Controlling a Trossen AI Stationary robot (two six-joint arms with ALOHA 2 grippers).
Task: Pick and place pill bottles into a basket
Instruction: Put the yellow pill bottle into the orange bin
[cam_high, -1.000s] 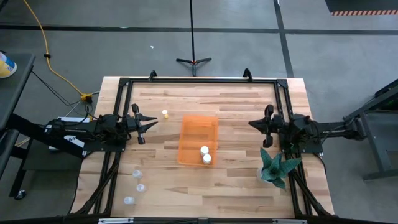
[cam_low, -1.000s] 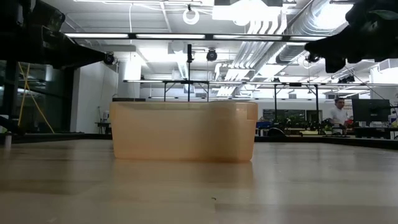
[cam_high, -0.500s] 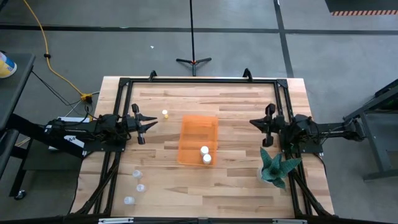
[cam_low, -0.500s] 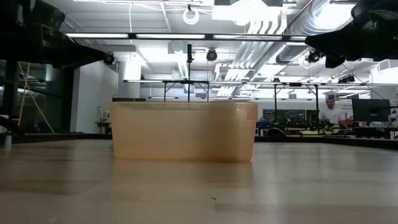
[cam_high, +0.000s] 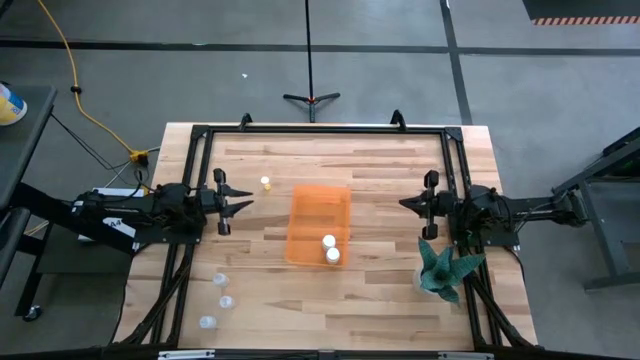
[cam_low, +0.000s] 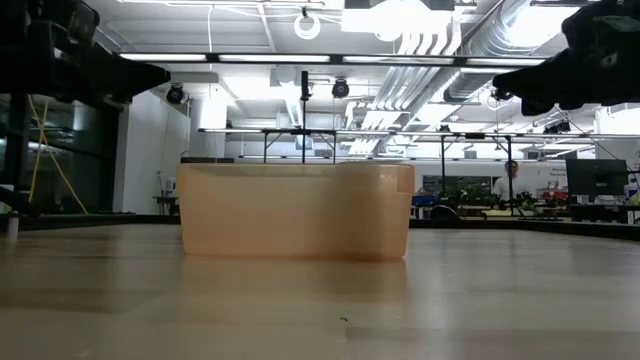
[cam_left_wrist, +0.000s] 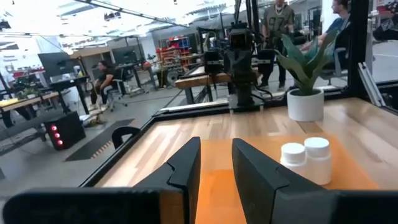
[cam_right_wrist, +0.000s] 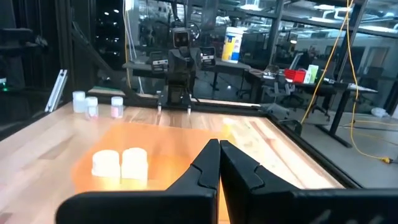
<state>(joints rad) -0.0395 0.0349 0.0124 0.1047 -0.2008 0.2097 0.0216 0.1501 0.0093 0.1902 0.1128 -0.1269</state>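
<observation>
The orange basket (cam_high: 319, 225) stands mid-table with two white-capped pill bottles (cam_high: 331, 248) upright inside it; they also show in the left wrist view (cam_left_wrist: 305, 160) and the right wrist view (cam_right_wrist: 120, 163). A yellowish bottle (cam_high: 266, 183) stands on the table just far-left of the basket. Three more bottles (cam_high: 220, 300) stand near the table's near left corner. My left gripper (cam_high: 240, 205) hovers open and empty left of the basket, pointing at it. My right gripper (cam_high: 403, 204) hovers shut and empty right of the basket.
A teal spiky plant in a white pot (cam_high: 445, 268) stands near my right arm, toward the near right. A black frame (cam_high: 320, 130) runs around the table top. Bare wood lies between each gripper and the basket. People move in the room beyond.
In the low view, the tip of my left gripper has risen a little. My right gripper has bobbed slightly up and back down. No bottle and not the basket has moved. A person in the room behind has walked toward the left.
</observation>
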